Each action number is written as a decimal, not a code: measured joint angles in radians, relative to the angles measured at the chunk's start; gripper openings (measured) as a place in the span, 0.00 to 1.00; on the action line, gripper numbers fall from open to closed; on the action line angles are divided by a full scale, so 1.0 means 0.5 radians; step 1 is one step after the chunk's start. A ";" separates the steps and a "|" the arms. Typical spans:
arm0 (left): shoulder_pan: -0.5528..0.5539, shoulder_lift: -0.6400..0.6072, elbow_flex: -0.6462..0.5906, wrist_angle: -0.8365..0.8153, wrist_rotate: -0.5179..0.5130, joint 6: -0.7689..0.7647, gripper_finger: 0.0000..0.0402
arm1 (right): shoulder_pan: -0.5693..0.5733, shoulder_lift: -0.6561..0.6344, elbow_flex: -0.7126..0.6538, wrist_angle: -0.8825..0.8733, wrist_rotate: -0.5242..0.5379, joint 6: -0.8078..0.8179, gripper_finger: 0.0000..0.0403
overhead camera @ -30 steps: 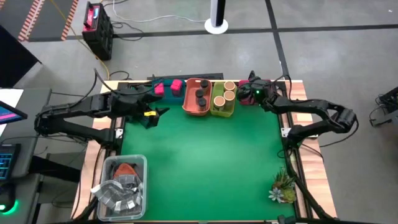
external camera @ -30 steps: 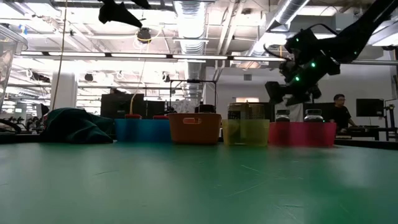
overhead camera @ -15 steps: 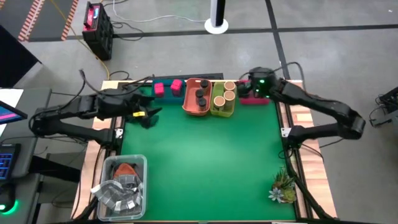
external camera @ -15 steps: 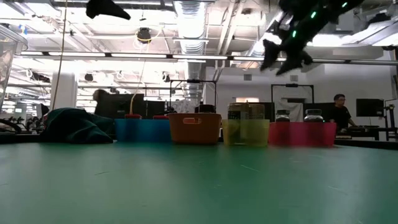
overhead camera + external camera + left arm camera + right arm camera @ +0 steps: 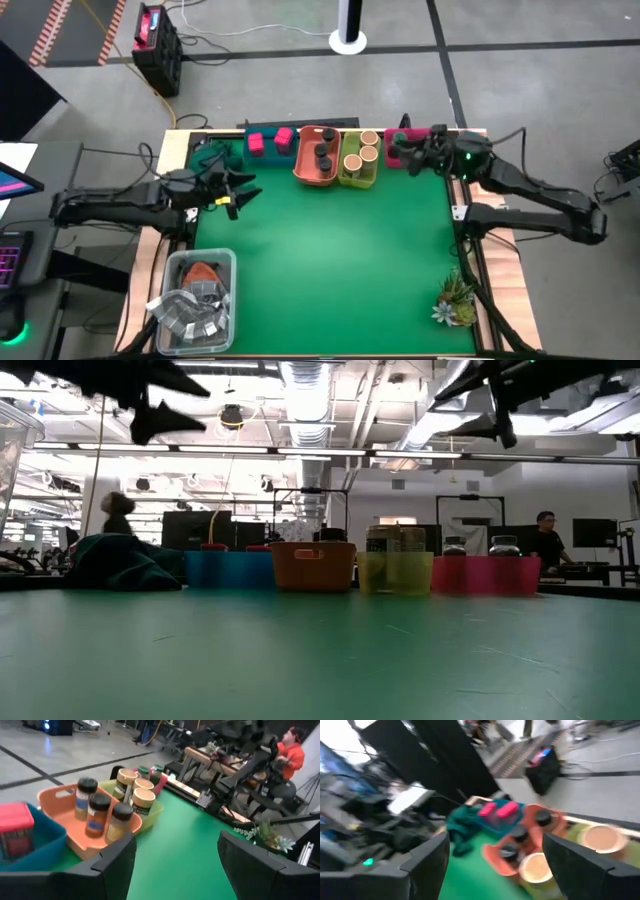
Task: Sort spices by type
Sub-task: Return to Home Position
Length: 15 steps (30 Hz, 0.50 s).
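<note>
Since the earlier frames, the right arm has been raised and the left arm has moved only a little. The left gripper (image 5: 243, 188) is held over the table's left edge and the right gripper (image 5: 398, 150) at the upper right, above the red bin (image 5: 486, 575). Each pair of fingers is spread apart, with nothing held. Along the top edge, pink boxes (image 5: 270, 141) are kept in the blue bin (image 5: 228, 568). Dark-lidded jars (image 5: 322, 156) are kept in the orange bin (image 5: 313, 565) and tan-topped cylinders (image 5: 358, 150) in the yellow-green bin (image 5: 395, 572). Green-topped jars (image 5: 144, 771) are kept in the red bin.
</note>
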 joint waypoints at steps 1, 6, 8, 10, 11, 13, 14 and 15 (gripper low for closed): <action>0.001 -0.022 -0.063 0.050 -0.001 -0.022 0.66 | 0.036 -0.025 -0.058 0.078 0.001 0.037 0.84; 0.001 -0.123 -0.240 0.138 -0.005 -0.095 0.62 | 0.205 -0.097 -0.362 0.522 0.017 0.237 0.77; 0.001 -0.167 -0.264 0.161 -0.006 -0.092 0.60 | 0.268 -0.126 -0.483 0.728 0.042 0.314 0.74; 0.001 -0.222 -0.306 0.159 -0.010 -0.090 0.58 | 0.334 -0.150 -0.592 0.896 0.089 0.359 0.71; 0.001 -0.252 -0.334 0.161 -0.015 -0.091 0.57 | 0.366 -0.164 -0.643 0.959 0.131 0.377 0.70; 0.001 -0.304 -0.394 0.151 -0.018 -0.108 0.55 | 0.433 -0.195 -0.739 1.046 0.250 0.409 0.68; 0.001 -0.325 -0.423 0.151 -0.005 -0.109 0.54 | 0.464 -0.209 -0.786 1.096 0.304 0.421 0.67; 0.001 -0.344 -0.451 0.151 0.009 -0.115 0.53 | 0.496 -0.223 -0.829 1.139 0.349 0.429 0.66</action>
